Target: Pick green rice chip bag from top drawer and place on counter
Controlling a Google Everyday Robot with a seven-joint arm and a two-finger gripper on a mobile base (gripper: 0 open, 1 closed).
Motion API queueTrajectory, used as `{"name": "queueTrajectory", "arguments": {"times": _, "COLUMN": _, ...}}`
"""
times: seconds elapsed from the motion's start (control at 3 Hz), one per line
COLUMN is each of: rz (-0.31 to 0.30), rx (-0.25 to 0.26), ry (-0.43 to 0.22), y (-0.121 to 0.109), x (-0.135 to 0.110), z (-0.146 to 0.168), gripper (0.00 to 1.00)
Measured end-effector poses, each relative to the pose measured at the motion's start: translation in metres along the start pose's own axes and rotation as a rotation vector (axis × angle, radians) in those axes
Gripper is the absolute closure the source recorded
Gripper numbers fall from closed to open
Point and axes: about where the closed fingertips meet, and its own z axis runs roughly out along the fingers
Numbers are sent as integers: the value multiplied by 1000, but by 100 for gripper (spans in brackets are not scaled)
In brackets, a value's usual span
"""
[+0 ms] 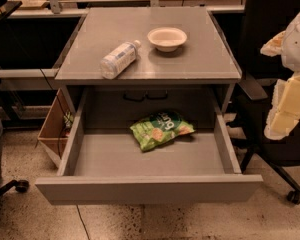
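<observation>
The green rice chip bag [160,129] lies flat on the floor of the open top drawer [145,188], near the back and a little right of centre. The counter [200,59] is the grey cabinet top just above and behind the drawer. My gripper [289,101] shows as white and pale yellow parts at the right edge of the camera view. It hangs beside the cabinet's right side, well above the counter's height, well apart from the bag and holding nothing that I can see.
A clear plastic bottle [119,59] lies on its side on the counter's left half. A white bowl [167,38] stands at the centre back. A black office chair [275,144] stands right of the cabinet. An open wooden box [52,126] sits on the floor at the left.
</observation>
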Motion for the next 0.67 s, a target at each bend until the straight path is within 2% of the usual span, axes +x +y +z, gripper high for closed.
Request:
{"name": "queueTrajectory", "arguments": {"times": 0.33, "rz": 0, "rx": 0, "ry": 0, "y": 0, "x": 0, "z": 0, "gripper": 0}}
{"name": "queueTrajectory", "arguments": {"times": 0.67, "rz": -12, "rx": -14, "ry": -27, "y": 0, "x": -4, "z": 28, "gripper": 0}}
